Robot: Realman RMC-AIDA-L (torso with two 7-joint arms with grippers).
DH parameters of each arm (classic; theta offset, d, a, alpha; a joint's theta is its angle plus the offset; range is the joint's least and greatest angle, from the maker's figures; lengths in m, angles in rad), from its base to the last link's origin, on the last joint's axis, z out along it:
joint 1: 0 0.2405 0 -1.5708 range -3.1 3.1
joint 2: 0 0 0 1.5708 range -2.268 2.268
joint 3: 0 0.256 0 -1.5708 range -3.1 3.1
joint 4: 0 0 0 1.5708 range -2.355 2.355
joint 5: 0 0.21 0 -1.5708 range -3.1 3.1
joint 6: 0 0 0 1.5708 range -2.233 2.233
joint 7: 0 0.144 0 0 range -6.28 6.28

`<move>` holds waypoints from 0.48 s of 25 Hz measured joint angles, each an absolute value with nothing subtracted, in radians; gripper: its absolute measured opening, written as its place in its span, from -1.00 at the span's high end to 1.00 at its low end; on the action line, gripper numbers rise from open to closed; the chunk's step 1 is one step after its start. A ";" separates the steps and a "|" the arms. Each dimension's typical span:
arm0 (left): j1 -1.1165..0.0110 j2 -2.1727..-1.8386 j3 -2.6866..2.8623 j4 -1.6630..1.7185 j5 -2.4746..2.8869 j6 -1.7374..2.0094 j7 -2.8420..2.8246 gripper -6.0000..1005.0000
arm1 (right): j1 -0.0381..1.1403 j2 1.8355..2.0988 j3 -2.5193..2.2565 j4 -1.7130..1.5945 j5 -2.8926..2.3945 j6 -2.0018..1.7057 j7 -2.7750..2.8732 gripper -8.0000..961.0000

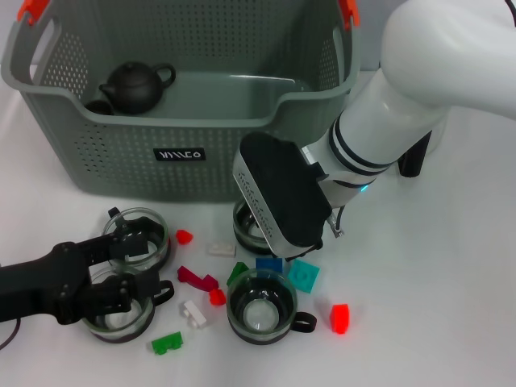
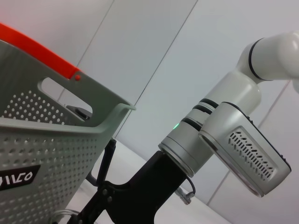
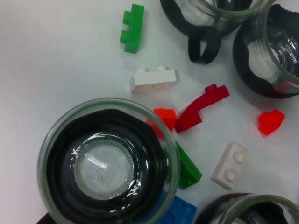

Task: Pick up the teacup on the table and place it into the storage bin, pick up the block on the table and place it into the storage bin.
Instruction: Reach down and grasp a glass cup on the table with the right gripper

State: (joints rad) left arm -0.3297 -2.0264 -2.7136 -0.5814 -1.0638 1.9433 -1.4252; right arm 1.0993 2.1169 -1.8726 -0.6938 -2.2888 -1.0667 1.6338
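Observation:
Several glass teacups stand in front of the grey storage bin (image 1: 121, 153): one at the front (image 1: 260, 305), (image 3: 107, 163), one half hidden under my right wrist (image 1: 244, 230), and two on the left (image 1: 149, 230), (image 1: 121, 318). Small blocks lie among them, such as a cyan one (image 1: 304, 275), a red one (image 1: 339, 318), a white one (image 3: 153, 79) and a green one (image 3: 133, 28). My left gripper (image 1: 133, 266) lies low over the two left cups, open. The right gripper's black body (image 2: 135, 191) hangs over the middle cups, and its fingers are hidden.
A dark teapot (image 1: 133, 85) sits inside the bin at its back left. Orange clips (image 1: 32, 10) mark the bin's rim. More blocks, dark red (image 1: 197, 278) and blue (image 1: 268, 264), crowd the space between the cups. White table (image 1: 435, 306) spreads to the right.

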 joint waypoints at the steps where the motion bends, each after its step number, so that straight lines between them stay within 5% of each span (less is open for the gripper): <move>1: -0.330 -2.026 -2.714 -0.580 -1.063 1.943 -1.424 -0.74 | 1.099 2.117 -1.872 -0.692 -2.285 -1.063 1.634 -0.17; 12: -0.329 -2.026 -2.714 -0.573 -1.061 1.942 -1.413 -0.74 | 1.097 2.118 -1.870 -0.663 -2.272 -1.041 1.634 0.44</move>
State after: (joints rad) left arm -0.3289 -2.0259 -2.7136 -0.5725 -1.0614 1.9421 -1.4129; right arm 1.0966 2.1180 -1.8703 -0.6630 -2.2719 -1.0405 1.6343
